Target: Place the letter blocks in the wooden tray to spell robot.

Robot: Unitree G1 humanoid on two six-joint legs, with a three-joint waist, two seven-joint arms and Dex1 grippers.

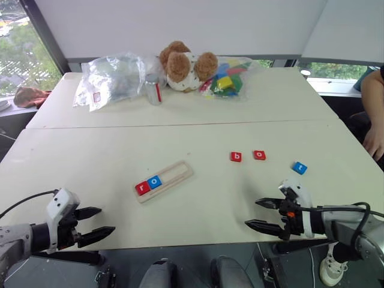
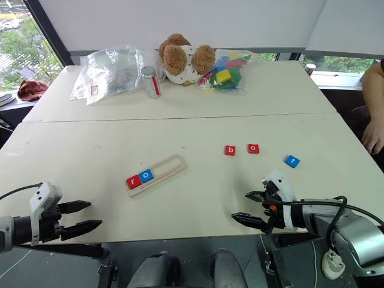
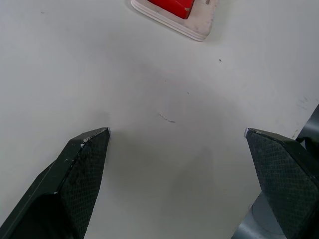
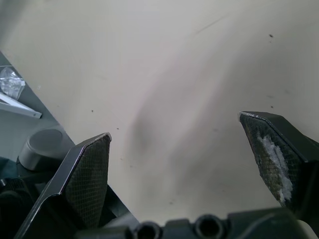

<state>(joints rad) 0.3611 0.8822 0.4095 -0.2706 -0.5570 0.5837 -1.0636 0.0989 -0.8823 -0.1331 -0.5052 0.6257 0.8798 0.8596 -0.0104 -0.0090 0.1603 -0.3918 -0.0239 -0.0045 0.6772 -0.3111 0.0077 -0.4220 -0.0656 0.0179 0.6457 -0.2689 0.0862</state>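
Letter blocks lie partly in the long narrow light-wood tray [image 1: 174, 174], which rests at the table's middle with its long axis slanting from near-left to far-right. A red "r" tile [image 1: 142, 188] and a blue "o" tile [image 1: 155, 182] fill its near-left end, side by side. To the right on the white table [image 1: 198, 132] lie a red "b" tile [image 1: 236, 156] and a red "o" tile [image 1: 259, 155] close together, with a blue "t" tile [image 1: 299, 168] further right, turned askew. The left gripper [image 1: 99, 223] and right gripper [image 1: 259, 215] hover at the near edge, fingers spread wide, holding nothing.
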